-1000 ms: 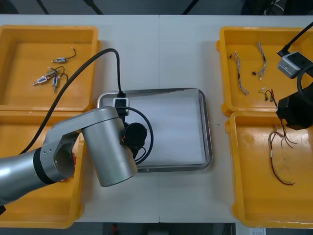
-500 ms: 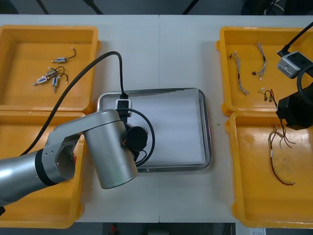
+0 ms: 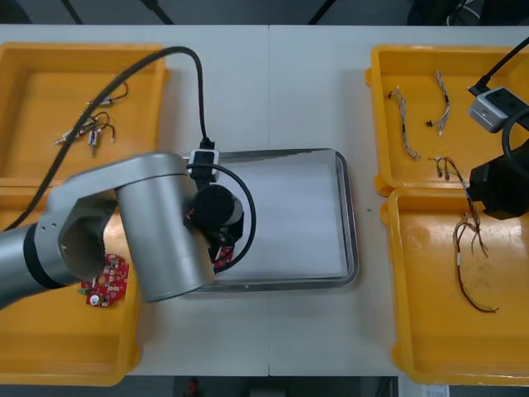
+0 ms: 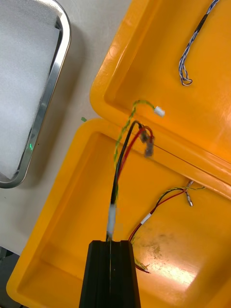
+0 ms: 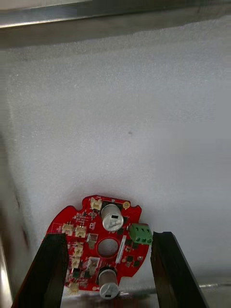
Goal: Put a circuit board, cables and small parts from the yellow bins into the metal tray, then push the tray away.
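Your left jaws are open above the board (image 5: 103, 245) in the tray (image 3: 352, 223); your right jaws, closed partway along a cable, could let it slip.

I had bright, even light from overhead: the tabletop (image 3: 273, 83) came up pale and almost shadowless, with only a soft shadow under the left arm (image 3: 157, 240) across the tray (image 3: 350, 248). The tray's rim gave thin glare, and in the right wrist view a small green glint sat on it. The bins (image 3: 376, 132) shone glossy. The lining (image 5: 144, 120) dimmed around the board (image 5: 103, 240).
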Robot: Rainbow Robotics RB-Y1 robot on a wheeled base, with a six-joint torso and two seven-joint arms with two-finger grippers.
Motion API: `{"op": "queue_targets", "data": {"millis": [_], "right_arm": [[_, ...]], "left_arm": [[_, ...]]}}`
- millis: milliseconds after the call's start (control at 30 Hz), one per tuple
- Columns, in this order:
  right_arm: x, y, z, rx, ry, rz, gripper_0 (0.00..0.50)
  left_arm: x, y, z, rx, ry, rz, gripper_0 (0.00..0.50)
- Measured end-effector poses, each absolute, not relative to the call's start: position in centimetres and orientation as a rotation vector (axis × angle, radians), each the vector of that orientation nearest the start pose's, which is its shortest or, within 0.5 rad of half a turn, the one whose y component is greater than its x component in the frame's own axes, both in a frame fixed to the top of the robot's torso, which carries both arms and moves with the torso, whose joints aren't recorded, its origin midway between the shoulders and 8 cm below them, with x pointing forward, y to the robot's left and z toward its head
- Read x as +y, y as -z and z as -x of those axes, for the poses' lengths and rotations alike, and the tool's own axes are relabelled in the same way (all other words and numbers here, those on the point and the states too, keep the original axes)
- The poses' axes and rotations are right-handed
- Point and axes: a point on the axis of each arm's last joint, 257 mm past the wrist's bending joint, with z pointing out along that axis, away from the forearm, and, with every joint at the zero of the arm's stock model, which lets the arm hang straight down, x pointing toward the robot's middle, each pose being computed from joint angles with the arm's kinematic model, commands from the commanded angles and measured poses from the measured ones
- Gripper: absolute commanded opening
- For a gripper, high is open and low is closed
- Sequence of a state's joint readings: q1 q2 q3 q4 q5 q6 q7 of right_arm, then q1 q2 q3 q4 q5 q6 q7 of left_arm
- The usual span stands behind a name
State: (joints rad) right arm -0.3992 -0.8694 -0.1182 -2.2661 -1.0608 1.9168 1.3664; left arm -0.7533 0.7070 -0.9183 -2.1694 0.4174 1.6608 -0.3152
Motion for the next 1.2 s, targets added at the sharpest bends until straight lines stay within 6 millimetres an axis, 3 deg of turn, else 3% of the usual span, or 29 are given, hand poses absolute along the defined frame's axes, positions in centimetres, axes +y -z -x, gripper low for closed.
{"op": "queue_targets", "data": {"millis": [267,567,800,1100,1133,1167,1200], "right_arm": [[-27.4,11.3,-38.7,2.561,-0.023,0.617,0.0],[-27.4,11.3,-38.7,2.56,-0.023,0.617,0.0],[-27.4,11.3,-38.7,2.56,-0.023,0.617,0.0],[-27.4,11.3,-38.7,2.561,-0.023,0.617,0.0],[-27.4,11.4,-38.7,2.563,-0.024,0.618,0.029],[-27.3,11.5,-38.6,2.566,-0.025,0.621,0.108],[-27.3,11.5,-38.6,2.569,-0.026,0.623,0.303]], "left_arm": [[14.3,17.2,-42.6,2.492,0.037,0.015,0.5],[18.5,13.5,-43.7,2.5,0.056,0.155,0.5],[22.7,11.3,-45.5,2.493,0.051,0.329,0.5],[28.4,10.1,-48.0,2.476,0.028,0.574,0.5],[29.0,10.0,-48.2,2.476,0.03,0.599,0.5],[29.6,9.8,-48.4,2.477,0.031,0.62,0.5],[30.2,9.7,-48.6,2.478,0.033,0.639,0.5]]}}
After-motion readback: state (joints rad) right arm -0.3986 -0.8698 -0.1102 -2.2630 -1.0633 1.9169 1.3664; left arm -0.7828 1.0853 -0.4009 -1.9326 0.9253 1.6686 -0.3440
